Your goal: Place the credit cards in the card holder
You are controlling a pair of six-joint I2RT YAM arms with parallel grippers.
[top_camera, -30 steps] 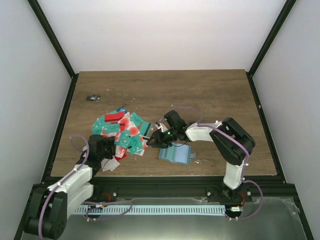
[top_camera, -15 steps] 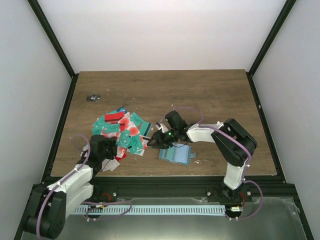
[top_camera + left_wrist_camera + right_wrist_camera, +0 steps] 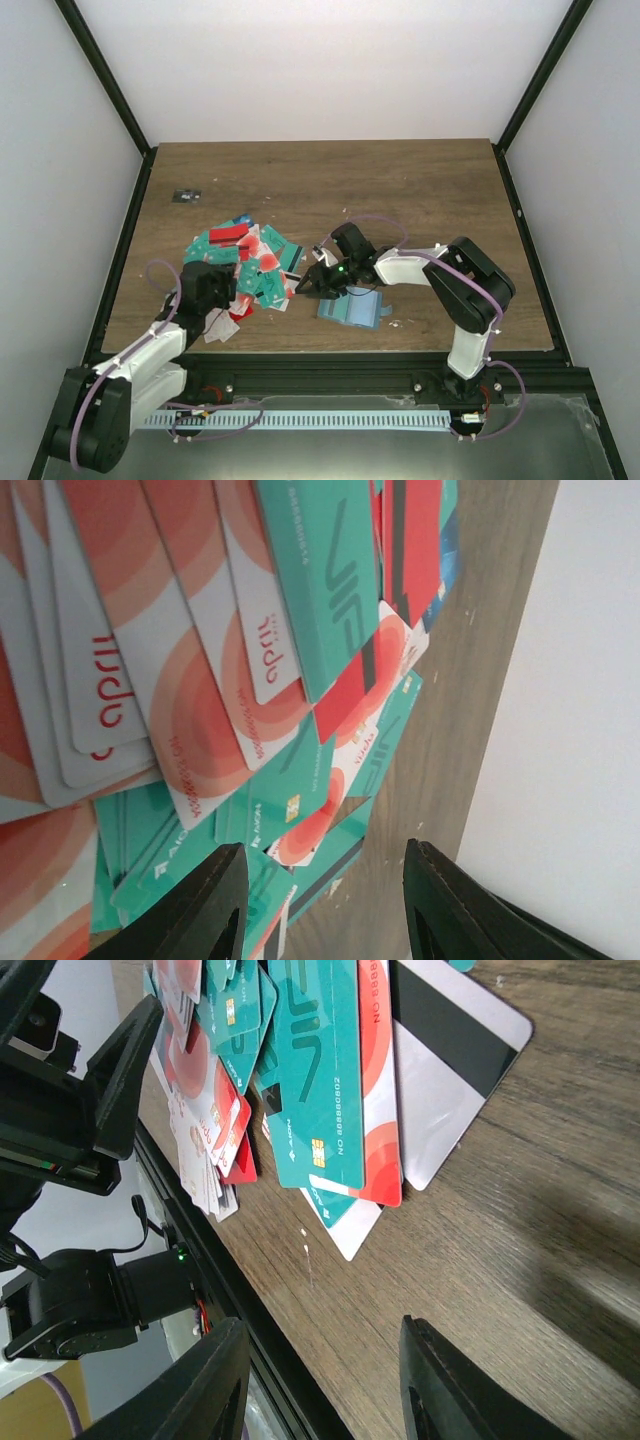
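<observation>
A heap of credit cards (image 3: 245,262), teal, red and white with red blotches, lies left of the table's middle. The teal-blue card holder (image 3: 352,308) lies flat near the front edge, right of the heap. My left gripper (image 3: 208,287) is open and empty at the heap's near-left side; its wrist view looks at a slant across overlapping cards (image 3: 250,670). My right gripper (image 3: 303,284) is open and empty just above the wood at the heap's right edge, left of the holder. Its wrist view shows teal and white cards (image 3: 335,1090) ahead of the open jaws.
A small dark object (image 3: 186,195) lies at the far left of the table. Black frame posts (image 3: 120,240) and white walls enclose the table. My left arm (image 3: 70,1100) shows beyond the cards in the right wrist view.
My left gripper has moved a little farther onto the heap's near-left side. My right gripper has barely moved. The cards and holder have not moved.
</observation>
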